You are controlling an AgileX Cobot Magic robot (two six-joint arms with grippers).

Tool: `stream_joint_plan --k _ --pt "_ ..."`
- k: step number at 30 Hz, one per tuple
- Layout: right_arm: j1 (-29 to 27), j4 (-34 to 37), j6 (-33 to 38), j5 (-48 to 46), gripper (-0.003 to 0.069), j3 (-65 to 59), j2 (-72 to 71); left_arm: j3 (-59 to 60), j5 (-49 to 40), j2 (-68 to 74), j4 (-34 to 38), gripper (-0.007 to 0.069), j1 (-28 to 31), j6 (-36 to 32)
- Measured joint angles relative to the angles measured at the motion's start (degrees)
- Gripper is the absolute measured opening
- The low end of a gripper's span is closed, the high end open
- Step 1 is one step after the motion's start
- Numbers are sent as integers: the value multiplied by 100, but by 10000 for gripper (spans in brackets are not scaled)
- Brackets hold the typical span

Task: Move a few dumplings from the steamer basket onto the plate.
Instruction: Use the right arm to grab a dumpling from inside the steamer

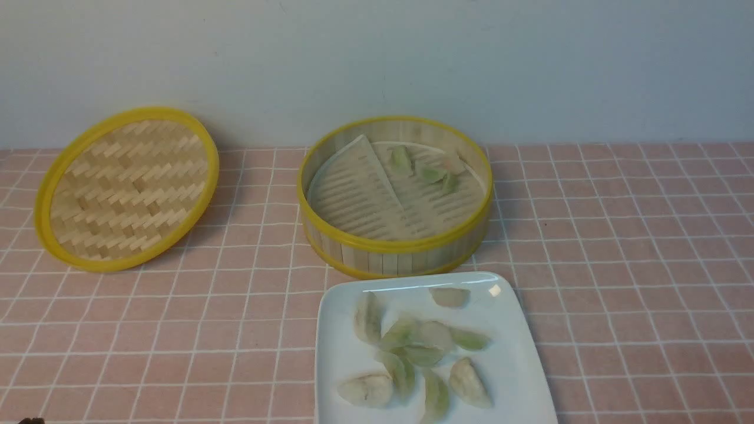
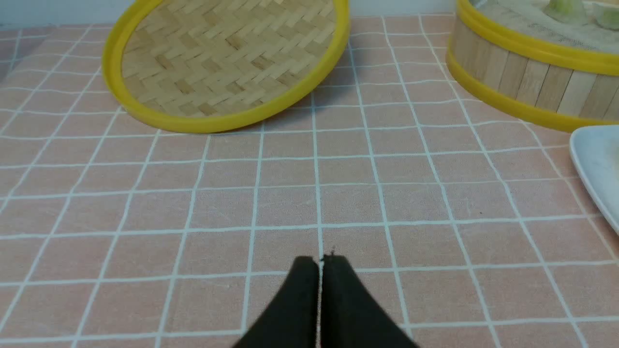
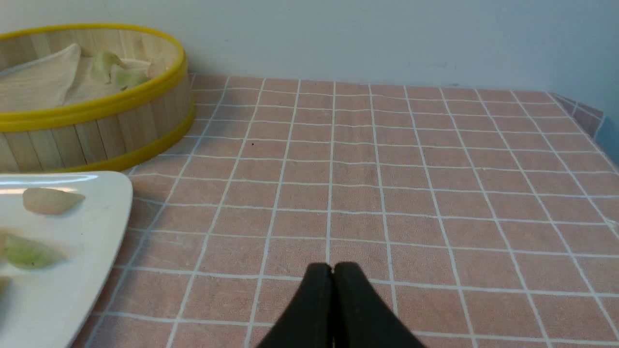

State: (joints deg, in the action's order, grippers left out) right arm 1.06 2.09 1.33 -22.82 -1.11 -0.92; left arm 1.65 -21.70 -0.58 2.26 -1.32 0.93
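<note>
Front view first: what do you see?

"Lots of dumplings [image 1: 469, 383] sit on the white squarish plate [image 1: 530, 359]. Some are green and some are whitish."

Are any left in the bamboo steamer basket [image 1: 394, 262]?

"Yes, a small bunch is on its liner [image 1: 353, 188], near the far wall. Three look green and one looks pinkish."

So is the job done?

"I think it could be. A few is all we need, and the plate has more than that. If not, that small bunch is left."

What about the grippers?

"The left gripper [image 2: 321, 263] and the right gripper [image 3: 333, 270] are both closed, with nothing in them."

Any words or labels?

"None that I can read."
</note>
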Motion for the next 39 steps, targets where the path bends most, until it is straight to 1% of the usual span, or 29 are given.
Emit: stream_joint_plan --k 26,28,29,30,33,34,36,38,39 --pt "0 -5 0 4 -15 0 0 0 0 0 0 -6 0 0" --pt "0 75 -45 94 -15 -10 0 0 0 0 0 -6 0 0" --pt "5 268 -134 226 -15 -32 0 0 -5 0 0 -6 0 0" --pt "17 738 -334 478 -15 -60 0 0 -5 0 0 -6 0 0" --pt "55 1659 -665 1057 -15 -60 0 0 -5 0 0 -6 0 0" --pt "68 2236 -840 1474 -15 -60 0 0 -5 0 0 -6 0 0" --pt "68 2905 -920 1941 -15 -60 0 0 -5 0 0 -6 0 0" --pt "68 3330 -874 2383 -15 -60 0 0 -5 0 0 -6 0 0" --pt "68 3416 -846 2496 -15 -60 0 0 -5 0 0 -6 0 0"
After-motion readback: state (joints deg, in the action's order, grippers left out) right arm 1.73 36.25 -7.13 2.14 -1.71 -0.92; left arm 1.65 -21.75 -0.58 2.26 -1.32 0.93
